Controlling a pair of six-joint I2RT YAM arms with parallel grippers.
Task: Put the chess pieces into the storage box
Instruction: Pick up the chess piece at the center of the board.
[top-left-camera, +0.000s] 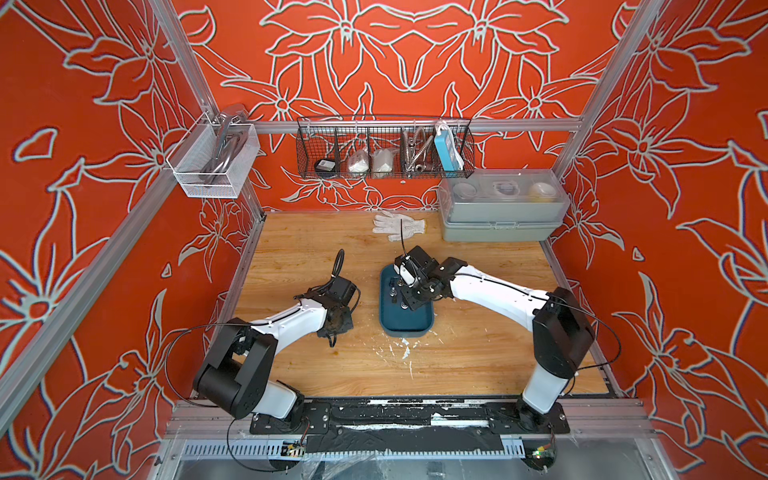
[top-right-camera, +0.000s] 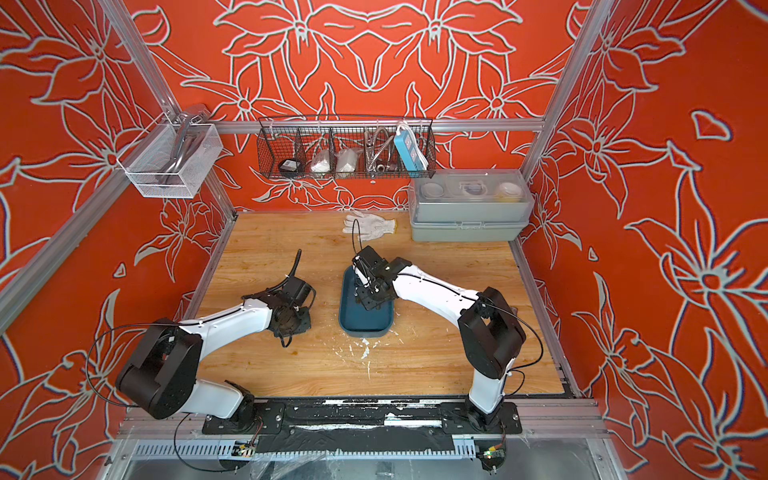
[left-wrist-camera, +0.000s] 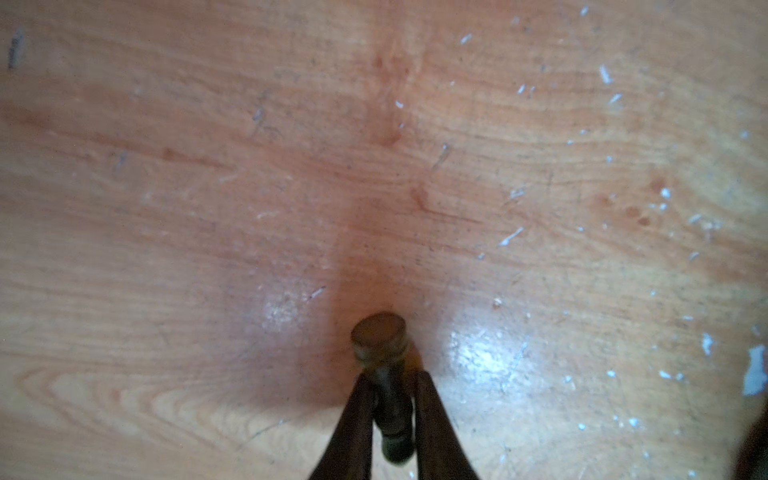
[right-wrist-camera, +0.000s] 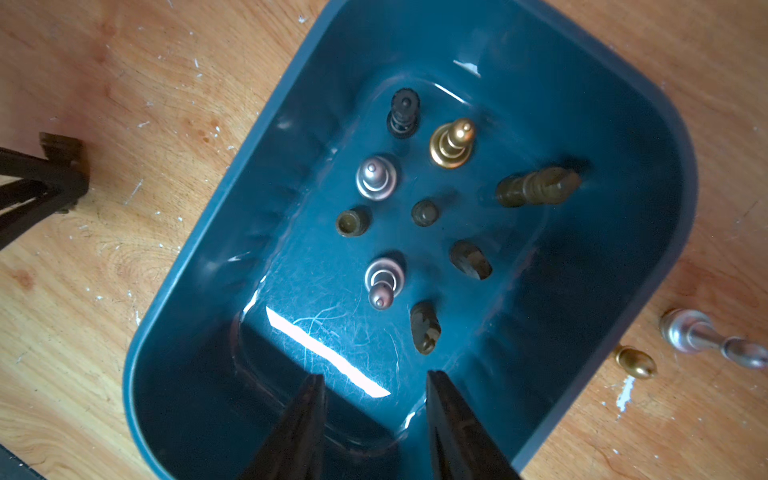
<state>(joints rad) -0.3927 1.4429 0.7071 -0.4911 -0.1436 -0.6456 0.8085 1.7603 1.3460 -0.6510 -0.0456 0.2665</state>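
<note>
In a top view the blue box sits mid-frame on the table. The right arm reaches over it and the left arm is at its left.

Left wrist view, lower centre: the left claw is narrow, pinching a brown piece by its stem, likely to carry it to the box.

Right wrist view, lower centre: the right claw hangs partly spread and empty over the box. Nine pieces are inside. A silver piece and a gold piece remain outside, lower right.

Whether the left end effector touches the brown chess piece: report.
Touching. Left wrist view: the left end effector pinches the brown chess piece between both fingers.
</note>
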